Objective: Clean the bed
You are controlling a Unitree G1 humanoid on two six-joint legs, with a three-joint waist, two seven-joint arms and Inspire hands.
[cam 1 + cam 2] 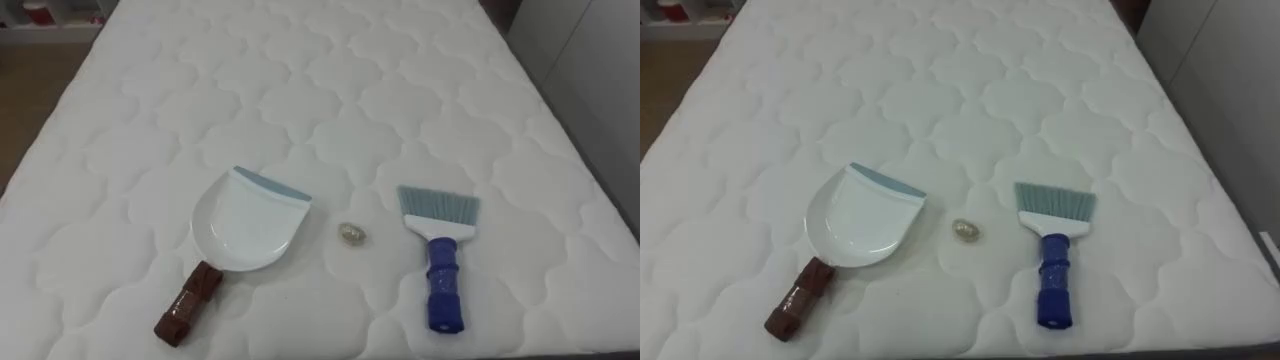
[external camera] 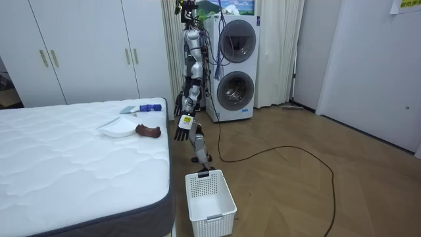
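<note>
- Scrap (image 1: pixel 352 234) lies on bed (image 1: pixel 300 90) nr front edge, btwn dustpan (image 1: pixel 245 225) (left) & brush (image 1: pixel 440 255) (right), touching neither.
- Robot stands at bed edge; left hand (image 2: pixel 182 130) & right hand (image 2: pixel 179 104) hang at its sides, both open.

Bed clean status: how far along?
Nothing done: the scrap lies on the mattress between dustpan and brush. In hand: nothing; left hand and right hand hang empty at the bedside. Left: pick up both tools, sweep the scrap into the dustpan.
</note>
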